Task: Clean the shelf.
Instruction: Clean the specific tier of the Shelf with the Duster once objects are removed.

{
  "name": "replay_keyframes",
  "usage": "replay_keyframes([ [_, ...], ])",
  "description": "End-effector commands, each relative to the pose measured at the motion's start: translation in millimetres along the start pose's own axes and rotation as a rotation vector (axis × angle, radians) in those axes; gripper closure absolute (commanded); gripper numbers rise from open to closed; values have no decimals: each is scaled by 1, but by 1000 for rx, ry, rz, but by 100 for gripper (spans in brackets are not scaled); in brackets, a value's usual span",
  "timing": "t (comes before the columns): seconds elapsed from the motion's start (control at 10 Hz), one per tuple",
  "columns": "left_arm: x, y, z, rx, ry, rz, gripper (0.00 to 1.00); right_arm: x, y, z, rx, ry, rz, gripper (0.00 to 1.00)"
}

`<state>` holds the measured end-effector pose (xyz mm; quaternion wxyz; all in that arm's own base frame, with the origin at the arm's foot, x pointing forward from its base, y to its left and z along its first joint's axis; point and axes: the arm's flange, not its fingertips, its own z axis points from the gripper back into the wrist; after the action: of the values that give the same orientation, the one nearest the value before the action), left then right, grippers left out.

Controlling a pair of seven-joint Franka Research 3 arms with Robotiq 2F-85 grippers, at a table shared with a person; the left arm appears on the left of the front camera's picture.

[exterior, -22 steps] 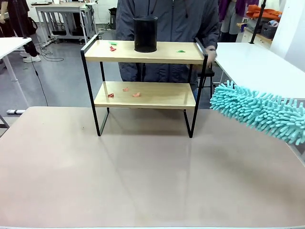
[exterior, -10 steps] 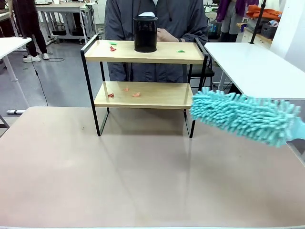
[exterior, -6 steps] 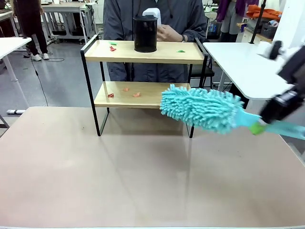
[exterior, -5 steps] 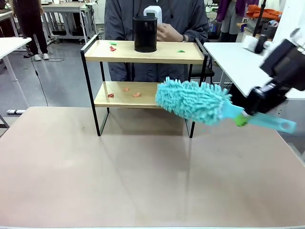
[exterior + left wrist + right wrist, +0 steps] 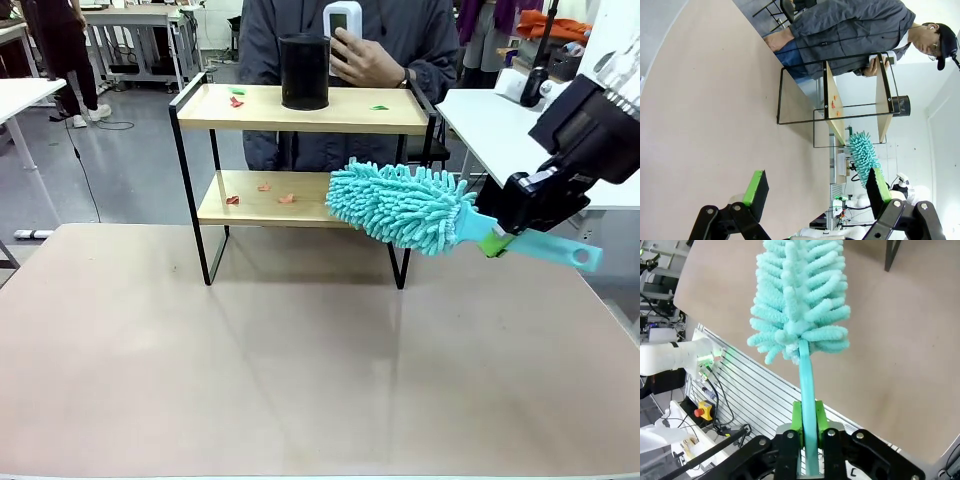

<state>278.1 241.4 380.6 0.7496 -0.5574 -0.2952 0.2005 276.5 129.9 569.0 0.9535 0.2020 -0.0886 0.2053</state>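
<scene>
1. The shelf [image 5: 310,122] was seen in the upper middle of the front view, set on the far part of a matte beige table [image 5: 300,370].
2. A teal duster [image 5: 400,207] was pinched by its handle between the fingers of the right gripper [image 5: 808,421], at the frame's right. Its head was held by the lower board's right end; contact could not be told.
3. The left gripper [image 5: 817,187] was held with its fingers spread and nothing between them.
4. Little was judged done: red scraps [image 5: 262,190] were left on the lower board, and red and green scraps [image 5: 237,97] on the upper one beside a black cylinder [image 5: 304,72].
5. Both boards were judged yet to be swept.
6. A person [image 5: 400,40] was seen behind the shelf, in a workroom with a white table [image 5: 520,130] alongside.
</scene>
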Motion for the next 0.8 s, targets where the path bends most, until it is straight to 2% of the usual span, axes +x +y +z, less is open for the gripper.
replay_keyframes([
  [0.0, -5, 0, -2, -23, -13, -20, 0, 15, 7, -10, -16, -53, -46, 88],
  [0.2, -5, 0, -2, -23, -13, -20, 0, 51, 14, -34, -58, -131, -146, 88],
  [0.4, -5, 0, -2, -23, -13, -20, 0, 75, 25, -52, -45, -203, -163, 88],
  [0.6, -5, 0, -2, -23, -13, -20, 0, 95, 40, -79, -83, -246, -252, 88],
  [0.7, -5, 0, -2, -23, -13, -20, 0, 102, 48, -99, -93, -222, -283, 88],
])
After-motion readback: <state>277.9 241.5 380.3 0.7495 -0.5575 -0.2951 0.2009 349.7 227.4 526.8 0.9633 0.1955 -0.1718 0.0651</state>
